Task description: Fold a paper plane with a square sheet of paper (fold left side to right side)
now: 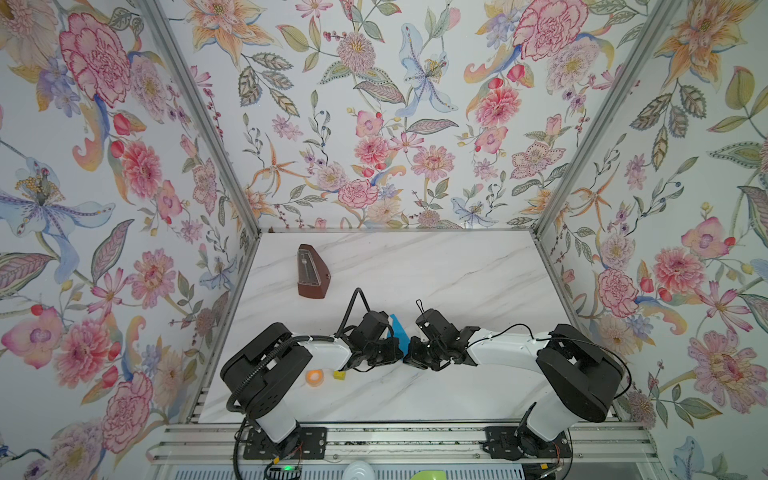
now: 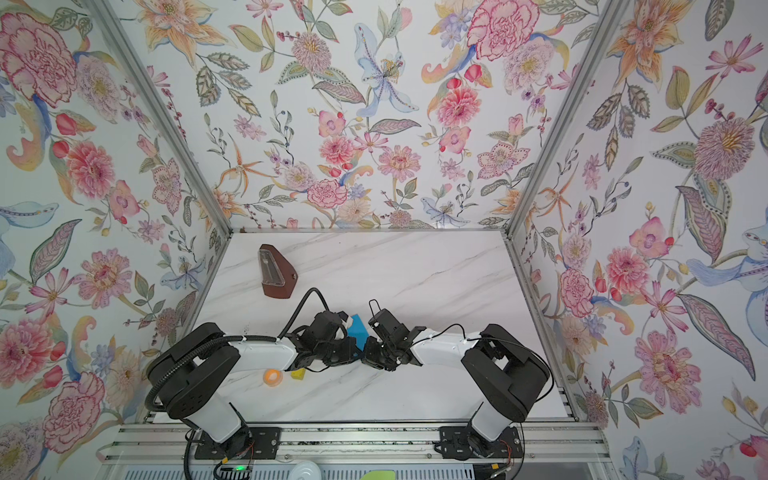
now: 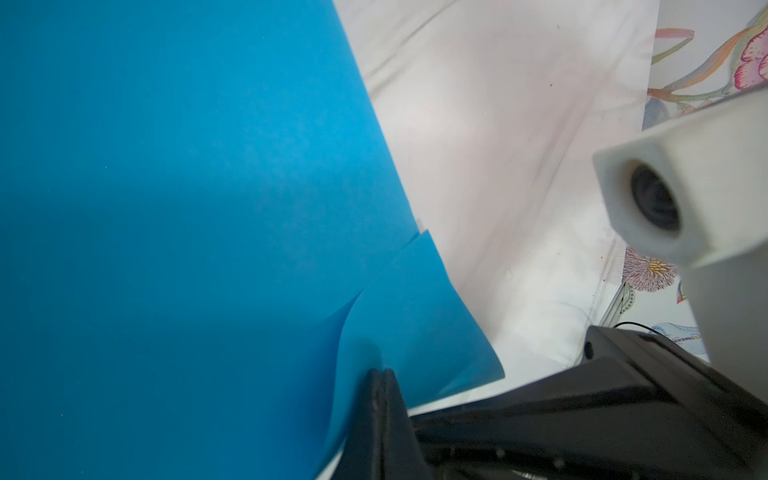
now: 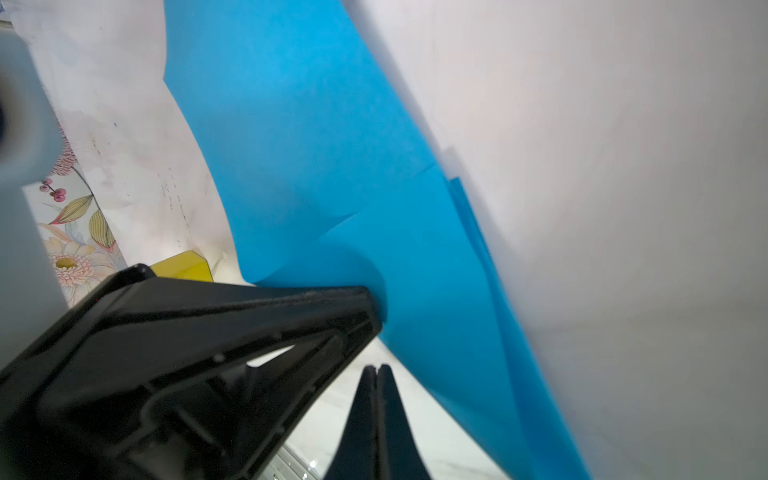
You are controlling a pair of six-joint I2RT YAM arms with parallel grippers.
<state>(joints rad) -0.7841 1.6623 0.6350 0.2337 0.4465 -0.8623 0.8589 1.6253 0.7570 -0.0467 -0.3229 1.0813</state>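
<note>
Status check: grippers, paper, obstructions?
Left gripper shut on paper. Right gripper shut, empty, beside it. Paper creased, folded over on the table. Yellow block lies apart.

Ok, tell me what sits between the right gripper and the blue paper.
Nothing visible. The right gripper, jaws shut, lies beside the blue paper with only table showing between. The left gripper pinches that paper close by, outside the gap.

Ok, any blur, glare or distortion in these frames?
In both top views, sharp, evenly lit, walls splayed by the wide lens. Left wrist view: blue paper fills most, white camera housing soft. Right wrist view: paper's edge and everything beyond it smeared pale.
</note>
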